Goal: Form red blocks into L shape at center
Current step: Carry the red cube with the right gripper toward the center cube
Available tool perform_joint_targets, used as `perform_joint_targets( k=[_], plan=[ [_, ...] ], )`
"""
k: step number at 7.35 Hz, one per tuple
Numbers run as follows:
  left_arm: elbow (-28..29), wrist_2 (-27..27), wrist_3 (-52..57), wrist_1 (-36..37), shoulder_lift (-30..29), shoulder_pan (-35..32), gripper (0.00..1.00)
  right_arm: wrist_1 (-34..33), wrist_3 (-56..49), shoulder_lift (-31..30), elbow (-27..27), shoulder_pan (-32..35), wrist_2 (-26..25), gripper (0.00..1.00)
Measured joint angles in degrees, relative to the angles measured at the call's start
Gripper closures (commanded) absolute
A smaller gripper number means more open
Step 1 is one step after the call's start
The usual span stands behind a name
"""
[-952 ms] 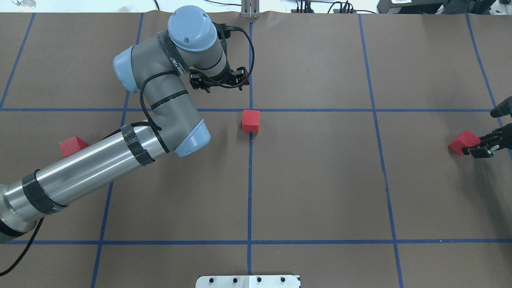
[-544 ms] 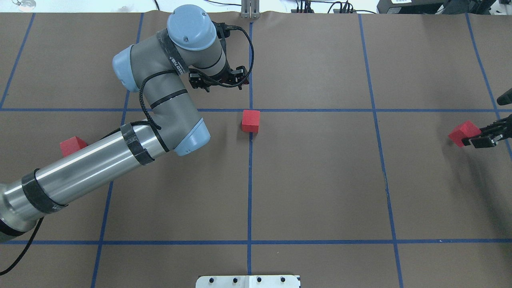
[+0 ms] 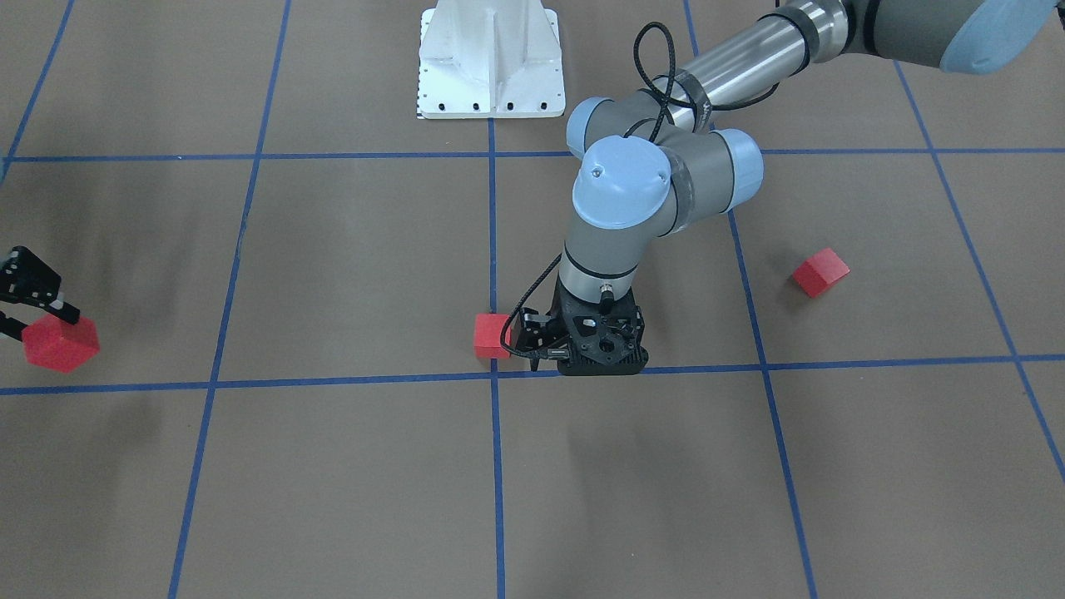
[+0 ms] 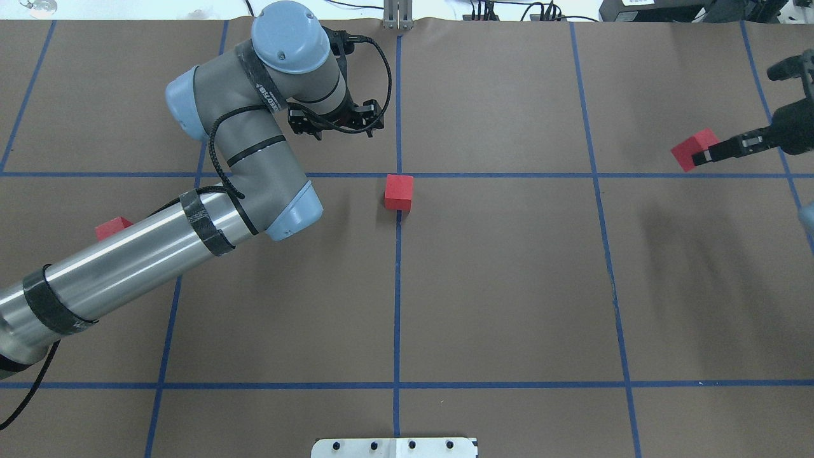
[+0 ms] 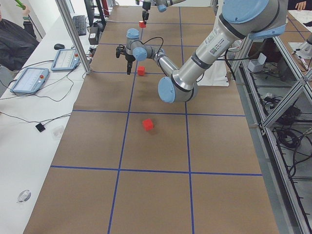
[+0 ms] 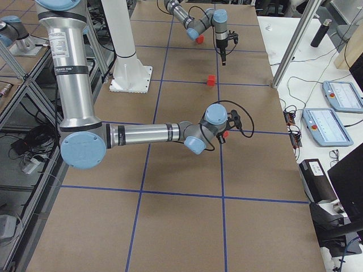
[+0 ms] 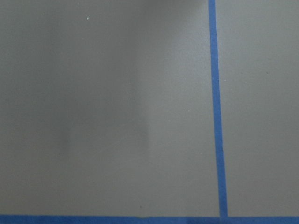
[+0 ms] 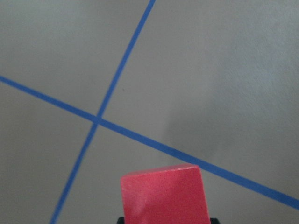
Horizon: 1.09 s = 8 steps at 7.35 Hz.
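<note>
- Nearest, the white base plate (image 4: 394,447) sat at the counter's (image 4: 509,286) near edge, where the lengthwise blue line ended.
- Further out on the left, the left block (image 4: 111,228) lay on the counter, partly hidden under the left arm (image 4: 127,267) and well apart from the others.
- The middle block (image 4: 399,192) sat astride the lengthwise line, just on the near side of the center (image 4: 399,175), its far edge touching the cross line.
- Beyond that line, far to the right, the right pincer (image 4: 697,153) held the right block (image 4: 688,147) between its fingers, clear of the counter; its wrist view showed the block above another line crossing.
- Farthest, the left pincer (image 4: 335,121) hung pointing down past the center, just left of the lengthwise line. Its fingers were spread wide. Its wrist view showed bare counter and two blue lines.
</note>
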Motion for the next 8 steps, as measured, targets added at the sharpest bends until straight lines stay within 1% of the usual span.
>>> perform_joint_targets(
  k=[1, 2, 3, 4, 5, 6, 7, 8],
  plan=[
    [-0.1, -0.2, 2.8, -0.1, 1.0, -1.5, 0.01, -6.4, 3.9, 4.9, 1.4, -2.2, -1.6, 1.0],
    [-0.2, -0.3, 5.6, -0.5, 2.5, -3.1, 0.01, -15.5, 8.2, 9.6, 4.5, -5.0, -4.5, 1.0],
    [-0.3, -0.8, 8.1, -2.0, 4.5, -4.6, 0.01, -26.7, 11.9, 15.1, 7.9, -8.1, -7.6, 1.0],
    [-0.3, -2.6, 10.4, -4.2, 6.8, -6.5, 0.01, -36.8, 14.1, 20.2, 11.1, -12.3, -11.5, 1.0],
    [-0.3, -5.0, 12.4, -6.4, 9.1, -8.4, 0.01, -42.6, 17.6, 23.5, 13.8, -17.5, -15.9, 1.0],
    [-0.3, -6.4, 13.5, -7.9, 10.7, -9.7, 0.01, -45.1, 23.9, 25.6, 16.2, -23.2, -20.9, 1.0],
    [-0.2, -7.0, 13.9, -8.5, 11.4, -10.4, 0.01, -46.1, 30.8, 27.3, 17.8, -29.1, -26.5, 1.0],
    [-0.2, -7.4, 14.1, -8.8, 12.1, -10.9, 0.01, -46.5, 36.7, 28.9, 18.1, -35.0, -32.4, 1.0]
  ],
)
